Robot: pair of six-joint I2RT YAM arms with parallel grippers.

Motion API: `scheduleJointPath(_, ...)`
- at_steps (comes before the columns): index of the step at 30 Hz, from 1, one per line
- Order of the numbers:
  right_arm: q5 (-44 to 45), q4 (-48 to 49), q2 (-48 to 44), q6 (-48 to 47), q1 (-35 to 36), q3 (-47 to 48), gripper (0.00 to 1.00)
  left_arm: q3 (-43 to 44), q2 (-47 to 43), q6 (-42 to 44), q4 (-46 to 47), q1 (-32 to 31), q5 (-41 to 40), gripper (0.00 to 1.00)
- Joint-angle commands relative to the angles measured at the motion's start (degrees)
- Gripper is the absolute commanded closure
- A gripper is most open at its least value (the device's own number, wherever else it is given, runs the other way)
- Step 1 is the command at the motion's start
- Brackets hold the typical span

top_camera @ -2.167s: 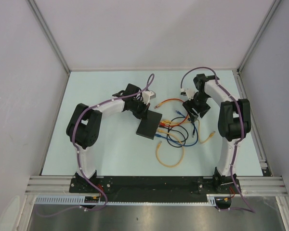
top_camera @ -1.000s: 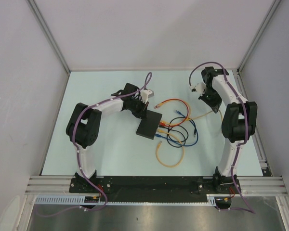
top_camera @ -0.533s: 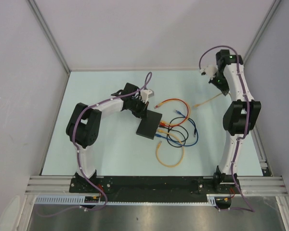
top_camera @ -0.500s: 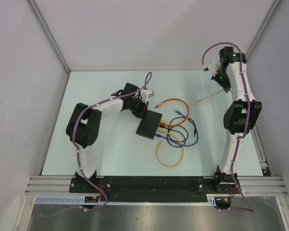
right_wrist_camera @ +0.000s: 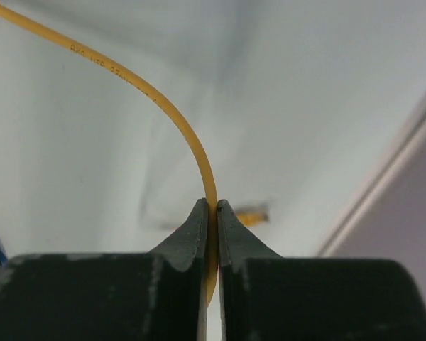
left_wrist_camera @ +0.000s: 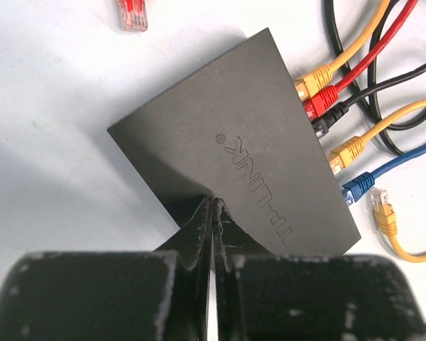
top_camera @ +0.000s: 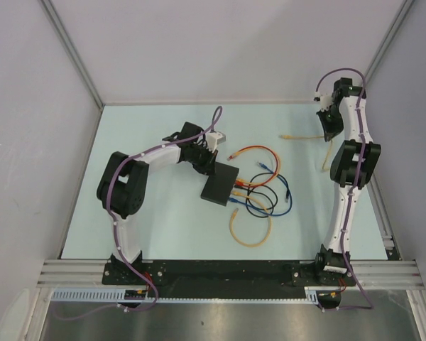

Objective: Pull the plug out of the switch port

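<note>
Pull looks done: your right claw [right_wrist_camera: 213, 207] pinches the yellow cable [right_wrist_camera: 174, 121], plug [top_camera: 286, 135] clear of the switch [left_wrist_camera: 234, 156]; left claw [left_wrist_camera: 213, 206], closed, braces it.

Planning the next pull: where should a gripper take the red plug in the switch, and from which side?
Grip the red plug by its body outside the switch, coming down from above. The yellow plug and black plug crowd its sides, so a pinch likely fits only those narrow gaps; pull straight away from the switch.
</note>
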Motion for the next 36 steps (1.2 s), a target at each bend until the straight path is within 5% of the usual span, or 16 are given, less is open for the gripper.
scheduleJointPath(1,-5.72,4.82,0.69,9.91,0.09,5.13,0.51,1.80,-1.43,0.33,-1.49,0.38,1.30,0.96)
scheduleJointPath(4,-8.18,5.27,-1.95,10.88,0.97,4.24,0.38,1.71,-2.84,0.42,-2.80,0.47,0.51,0.93)
scheduleJointPath(8,-14.86,5.88,-8.44,10.18,5.70,-1.01,0.37,0.31,-6.79,-0.28,-3.33,1.35,-2.47,0.77)
scheduleJointPath(13,-23.39,8.70,-17.60,7.72,14.58,-18.66,0.38,0.13,-8.03,-3.44,-9.73,4.68,-3.54,0.65)
scheduleJointPath(20,-29.81,8.52,-17.34,6.22,23.91,-28.88,0.41,-1.98,-5.84,-4.59,-12.29,5.83,-2.84,0.66)
scheduleJointPath(36,-36.23,2.46,1.73,1.83,32.52,-11.08,0.42,-10.58,-9.34,-1.78,-14.93,7.76,3.93,0.69)
